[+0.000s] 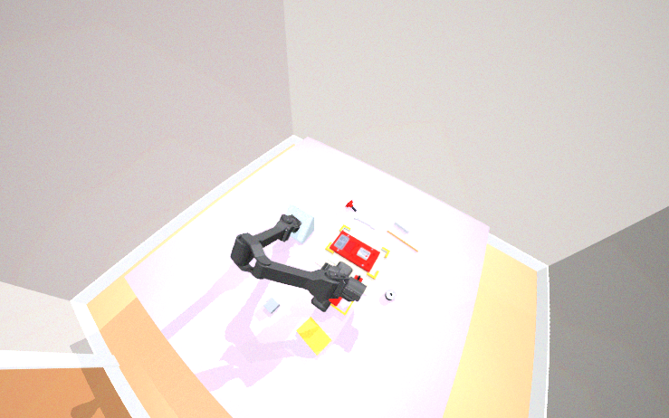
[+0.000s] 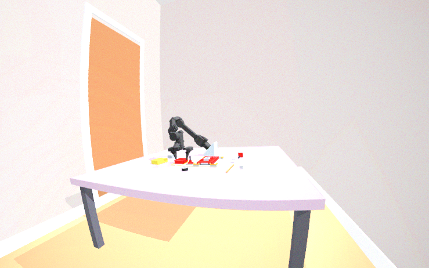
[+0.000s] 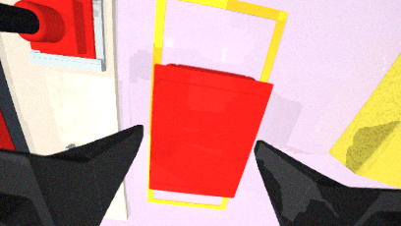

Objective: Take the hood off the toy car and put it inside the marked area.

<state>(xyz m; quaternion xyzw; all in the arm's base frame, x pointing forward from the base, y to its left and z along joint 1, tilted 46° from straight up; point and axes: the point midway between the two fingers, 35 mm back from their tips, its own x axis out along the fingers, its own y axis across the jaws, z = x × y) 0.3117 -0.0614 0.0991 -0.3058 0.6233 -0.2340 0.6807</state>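
Hood [image 3: 208, 135] [image 2: 180, 160] [image 1: 334, 301] | between fingertips, gap both sides | tool [image 3: 200, 138] [image 2: 181, 158] wide open, holding nothing

Walls: pale, plain [image 1: 482, 103] [image 2: 229, 66], beyond the jaws
Door: orange, white-framed [image 2: 116, 100]
Table: whitish [image 1: 409, 332] [image 2: 242, 186] [image 3: 315, 29], beneath the jaws
Floor: yellow-orange [image 1: 502, 321] [image 2: 235, 239]

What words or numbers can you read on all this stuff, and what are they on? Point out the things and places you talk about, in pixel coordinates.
There are none I can read.
The red hood [image 3: 208, 133] shows no letters or numbers on top.
The yellow block [image 1: 313, 336] [image 2: 159, 161] [image 3: 375, 142] shows none either.
The little round thing [image 1: 389, 295] [image 2: 184, 169] is too small to tell.
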